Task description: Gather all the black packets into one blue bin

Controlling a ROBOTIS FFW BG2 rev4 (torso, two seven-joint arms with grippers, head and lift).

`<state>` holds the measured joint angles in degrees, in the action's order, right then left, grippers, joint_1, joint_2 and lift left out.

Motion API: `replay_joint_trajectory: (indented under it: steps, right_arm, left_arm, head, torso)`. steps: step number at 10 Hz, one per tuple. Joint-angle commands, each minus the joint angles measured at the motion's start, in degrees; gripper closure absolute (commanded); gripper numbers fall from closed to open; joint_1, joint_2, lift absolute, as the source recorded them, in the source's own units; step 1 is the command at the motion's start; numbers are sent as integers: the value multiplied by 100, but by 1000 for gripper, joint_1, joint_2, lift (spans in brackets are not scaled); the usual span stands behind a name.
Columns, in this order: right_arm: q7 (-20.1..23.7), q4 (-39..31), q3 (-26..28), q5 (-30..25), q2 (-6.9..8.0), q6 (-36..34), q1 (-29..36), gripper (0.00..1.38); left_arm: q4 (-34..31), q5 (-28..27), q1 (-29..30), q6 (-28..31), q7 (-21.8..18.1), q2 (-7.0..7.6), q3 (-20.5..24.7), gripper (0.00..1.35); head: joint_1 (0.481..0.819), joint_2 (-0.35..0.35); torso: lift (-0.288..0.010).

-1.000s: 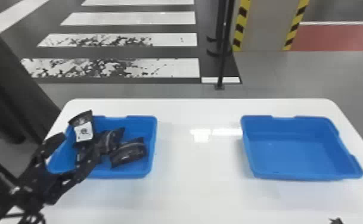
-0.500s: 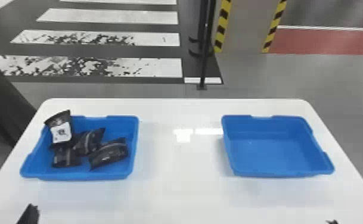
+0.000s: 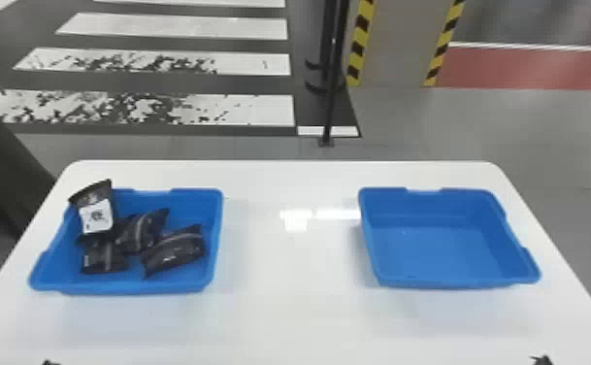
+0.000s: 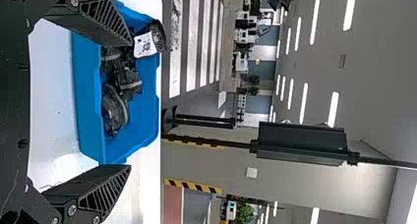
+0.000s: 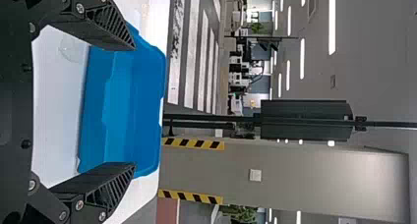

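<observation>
The white table (image 3: 289, 315) leaves room between the left bin (image 3: 134, 288) and right bin (image 3: 454, 282). Your left end effector (image 4: 130, 105) and right end effector (image 5: 134, 106) are spread. All four black packets (image 3: 173, 251) look gathered in the left bin, but the labelled packet (image 3: 96, 214) pokes above its rim — brushing that corner could tip it out.
</observation>
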<state>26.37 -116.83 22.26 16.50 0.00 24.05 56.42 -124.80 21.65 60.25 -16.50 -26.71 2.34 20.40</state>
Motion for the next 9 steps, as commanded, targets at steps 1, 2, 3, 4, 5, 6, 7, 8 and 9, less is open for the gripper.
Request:
replay_joint_trajectory:
  steps: [1, 2, 3, 4, 5, 6, 7, 8, 9]
  right_arm:
    - [0, 18, -10, -5, 5, 0, -18, 199]
    - [-9, 18, -10, -5, 5, 0, -32, 200]
    - [-9, 32, -10, 7, 5, -14, -32, 200]
    - [-9, 46, -10, 30, 5, 0, -46, 200]
    - [-9, 46, -10, 30, 5, -14, -46, 200]
    - [-9, 46, -10, 30, 5, 0, -46, 200]
    - [-9, 46, -10, 30, 5, -14, -46, 200]
    - [-9, 46, -10, 30, 5, -14, -46, 200]
    - [-9, 60, -10, 41, 5, -14, -60, 200]
  left_arm:
    - [0, -5, -21, 47, -1, 12, -29, 145]
    - [0, -5, -21, 47, -1, 21, -29, 145]
    - [0, -5, -21, 103, -1, 21, -29, 145]
    - [0, -5, -35, 131, -1, 21, -29, 145]
    - [0, -5, -49, 174, -1, 21, -29, 145]
    - [0, -17, -63, 188, -1, 21, -29, 145]
    - [0, -28, -63, 188, -1, 21, -40, 145]
    - [0, -17, -63, 202, -1, 30, -29, 145]
    - [0, -17, -63, 230, -1, 30, -40, 145]
  head:
    - [695, -61]
    - [695, -62]
    - [695, -65]
    - [695, -67]
    - [695, -69]
    - [695, -70]
    - [695, -71]
    - [695, -72]
    - [695, -73]
  torso:
    - [-110]
    - [-110]
    - [-110]
    - [-110]
    - [-110]
    - [-110]
    - [-110]
    - [-110]
    - [-110]
